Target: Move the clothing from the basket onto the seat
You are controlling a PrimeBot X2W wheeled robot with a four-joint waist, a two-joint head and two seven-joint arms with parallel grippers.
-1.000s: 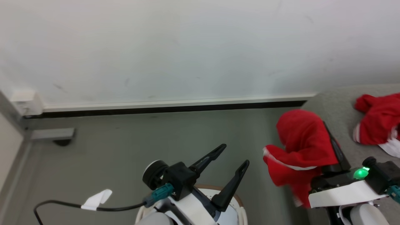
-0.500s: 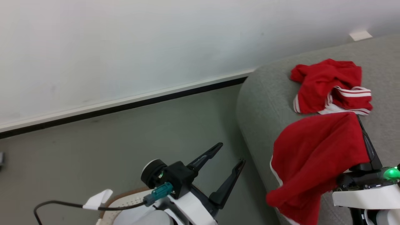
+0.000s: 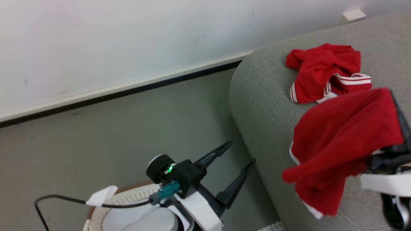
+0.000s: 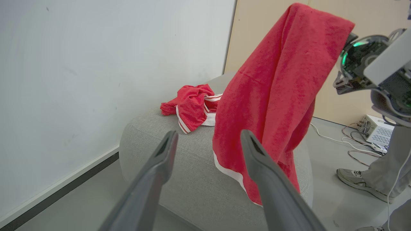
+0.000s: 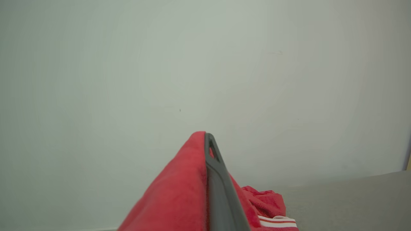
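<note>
My right gripper (image 3: 392, 93) is shut on a bright red garment (image 3: 337, 141) with white hem trim, which hangs draped over its fingers above the grey sofa (image 3: 263, 106). In the right wrist view one dark finger (image 5: 215, 173) presses against the red cloth (image 5: 173, 199). A second red garment (image 3: 324, 69) with white stripes lies crumpled on the sofa top. My left gripper (image 3: 241, 151) stands open and holds nothing, above the white basket (image 3: 106, 205) with its brown rim at the lower left. The left wrist view shows the hanging garment (image 4: 276, 96) beyond the open fingers.
A pale wall with a dark skirting line (image 3: 128, 91) runs behind grey floor. In the left wrist view a person's shoe (image 4: 348, 175) and trouser leg stand right of the sofa, near a white box (image 4: 374, 126) with cables on the floor.
The head view has swung toward the sofa. My right gripper has carried the red garment from beside the sofa's edge to above its top, close to the lying garment. The left gripper stays open.
</note>
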